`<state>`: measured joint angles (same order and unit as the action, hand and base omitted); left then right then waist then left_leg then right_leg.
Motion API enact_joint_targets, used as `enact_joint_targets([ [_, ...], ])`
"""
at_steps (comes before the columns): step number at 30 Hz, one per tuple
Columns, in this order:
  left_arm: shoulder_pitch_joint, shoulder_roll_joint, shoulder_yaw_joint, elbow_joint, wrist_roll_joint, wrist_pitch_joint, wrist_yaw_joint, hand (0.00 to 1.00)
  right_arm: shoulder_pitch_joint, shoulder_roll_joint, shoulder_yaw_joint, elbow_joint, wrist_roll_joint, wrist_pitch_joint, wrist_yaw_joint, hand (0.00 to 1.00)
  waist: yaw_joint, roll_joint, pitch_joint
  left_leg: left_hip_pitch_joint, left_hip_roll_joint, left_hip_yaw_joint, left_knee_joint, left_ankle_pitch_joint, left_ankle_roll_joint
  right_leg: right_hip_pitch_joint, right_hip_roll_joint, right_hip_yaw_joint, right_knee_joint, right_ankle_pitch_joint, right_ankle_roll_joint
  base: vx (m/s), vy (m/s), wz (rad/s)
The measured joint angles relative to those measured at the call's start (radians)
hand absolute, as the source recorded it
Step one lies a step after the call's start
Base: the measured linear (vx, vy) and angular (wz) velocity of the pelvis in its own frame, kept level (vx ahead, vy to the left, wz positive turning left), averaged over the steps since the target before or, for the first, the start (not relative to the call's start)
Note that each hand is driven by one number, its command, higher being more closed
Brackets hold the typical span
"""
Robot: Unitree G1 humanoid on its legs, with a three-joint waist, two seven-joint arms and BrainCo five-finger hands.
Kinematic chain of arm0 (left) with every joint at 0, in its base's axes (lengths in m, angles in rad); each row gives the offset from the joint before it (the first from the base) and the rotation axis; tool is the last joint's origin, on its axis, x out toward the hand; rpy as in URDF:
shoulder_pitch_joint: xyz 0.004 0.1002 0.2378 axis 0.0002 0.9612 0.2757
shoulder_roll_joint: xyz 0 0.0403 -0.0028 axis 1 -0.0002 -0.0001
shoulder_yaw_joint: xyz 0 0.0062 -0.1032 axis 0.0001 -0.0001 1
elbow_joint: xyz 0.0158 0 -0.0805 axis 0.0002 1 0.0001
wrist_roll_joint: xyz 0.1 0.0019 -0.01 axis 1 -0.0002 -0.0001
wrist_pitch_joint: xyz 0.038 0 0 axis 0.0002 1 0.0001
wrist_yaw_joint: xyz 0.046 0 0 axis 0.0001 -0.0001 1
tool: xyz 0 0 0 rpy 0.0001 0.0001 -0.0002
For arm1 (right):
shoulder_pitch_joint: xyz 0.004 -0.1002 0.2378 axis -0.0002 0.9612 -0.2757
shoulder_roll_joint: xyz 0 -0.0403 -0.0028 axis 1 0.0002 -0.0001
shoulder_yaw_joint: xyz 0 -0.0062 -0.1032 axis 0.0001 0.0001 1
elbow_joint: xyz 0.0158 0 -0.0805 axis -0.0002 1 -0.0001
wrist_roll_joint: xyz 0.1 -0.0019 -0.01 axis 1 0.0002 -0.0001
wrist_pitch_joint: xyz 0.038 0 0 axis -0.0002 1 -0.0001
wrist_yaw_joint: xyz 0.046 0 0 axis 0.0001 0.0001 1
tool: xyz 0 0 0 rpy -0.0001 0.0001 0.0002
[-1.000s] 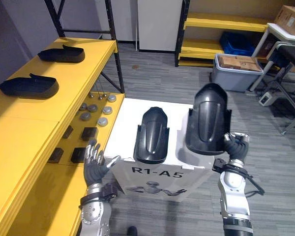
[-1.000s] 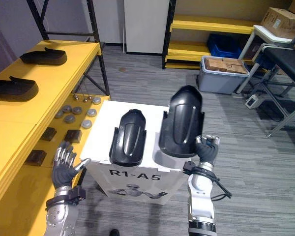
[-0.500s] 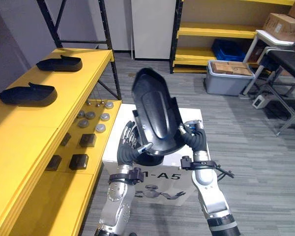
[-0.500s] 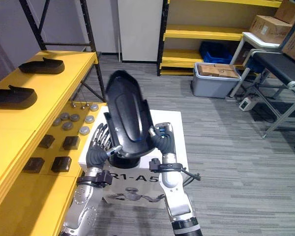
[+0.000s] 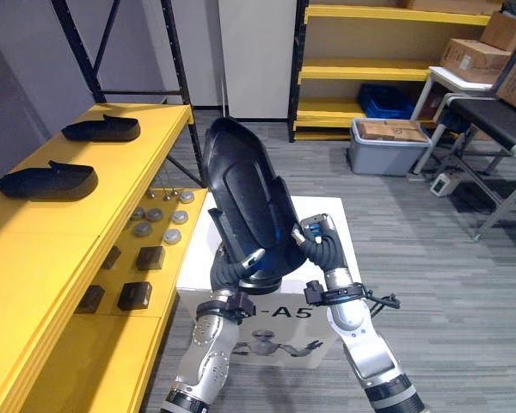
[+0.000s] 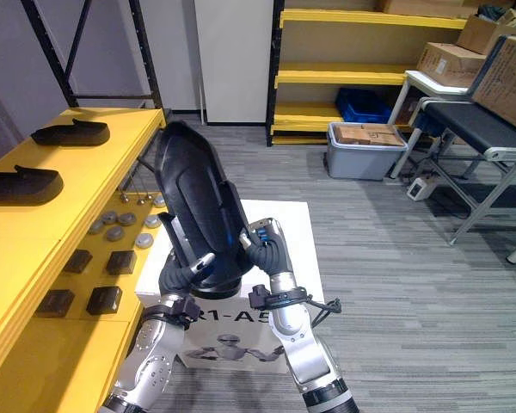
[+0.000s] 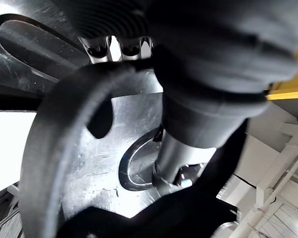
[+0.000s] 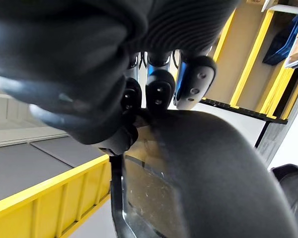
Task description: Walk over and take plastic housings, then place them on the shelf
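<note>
A glossy black plastic housing is held aloft, tilted nearly upright.

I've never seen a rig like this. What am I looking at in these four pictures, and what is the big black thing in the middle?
This is a humanoid robot with two arms and fingered hands. The two wide pictures come from a stereo camera on its head, looking down. The two close-ups come from cameras on its wrists.

The black thing is a plastic housing. The left hand and the right hand grip its lower end and hold it up above a white box.

To the robot's left is a yellow shelf with a near housing and a far housing on top. Small discs and dark blocks lie on a lower level.

The close-ups show each hand's fingers on the held housing's rim.
</note>
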<state>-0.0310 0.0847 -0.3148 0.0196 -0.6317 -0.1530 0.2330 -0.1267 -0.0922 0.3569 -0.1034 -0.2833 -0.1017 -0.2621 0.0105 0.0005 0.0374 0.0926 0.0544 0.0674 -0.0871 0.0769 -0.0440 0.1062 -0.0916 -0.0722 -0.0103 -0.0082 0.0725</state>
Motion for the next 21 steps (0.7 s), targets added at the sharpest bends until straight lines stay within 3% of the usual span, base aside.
enact_joint_targets([
  [1, 0.0, 0.003, 0.001, 0.0, -0.01, 0.0, 0.002, 1.0, 0.002, -0.006, 0.006, 0.0, 0.001, -0.003, 0.0, 0.0, 0.0, 0.0, -0.001, 0.0, 0.0, 0.0, 0.0, 0.0, 0.0, 0.0, 0.0, 0.001, 0.0, 0.0, 0.0, -0.01, 0.014, -0.05],
  [6, 0.0, 0.027, 0.013, 0.009, -0.035, 0.003, 0.011, 1.0, 0.017, -0.032, 0.053, 0.002, 0.001, -0.068, 0.017, 0.0, -0.01, 0.0, -0.005, 0.0, 0.0, 0.0, 0.0, 0.002, 0.003, 0.0, 0.0, 0.001, 0.001, 0.0, 0.0, 0.0, 0.0, 0.0],
  [12, 0.001, 0.04, 0.015, 0.011, -0.025, 0.022, 0.01, 1.0, 0.047, -0.051, 0.042, 0.019, 0.034, -0.077, 0.041, 0.0, -0.009, -0.001, -0.008, 0.0, -0.001, -0.001, 0.0, 0.004, 0.004, 0.0, -0.001, 0.0, 0.002, 0.0, 0.0, 0.0, 0.0, 0.0],
  [21, 0.009, -0.029, 0.067, -0.059, 0.243, 0.031, -0.007, 1.0, 0.09, -0.05, -0.118, -0.073, 0.281, -0.087, 0.169, 0.0, -0.002, -0.001, -0.013, 0.0, 0.0, -0.002, -0.004, 0.006, 0.004, 0.0, 0.0, -0.001, 0.004, 0.0, 0.0, 0.0, 0.0, 0.0],
])
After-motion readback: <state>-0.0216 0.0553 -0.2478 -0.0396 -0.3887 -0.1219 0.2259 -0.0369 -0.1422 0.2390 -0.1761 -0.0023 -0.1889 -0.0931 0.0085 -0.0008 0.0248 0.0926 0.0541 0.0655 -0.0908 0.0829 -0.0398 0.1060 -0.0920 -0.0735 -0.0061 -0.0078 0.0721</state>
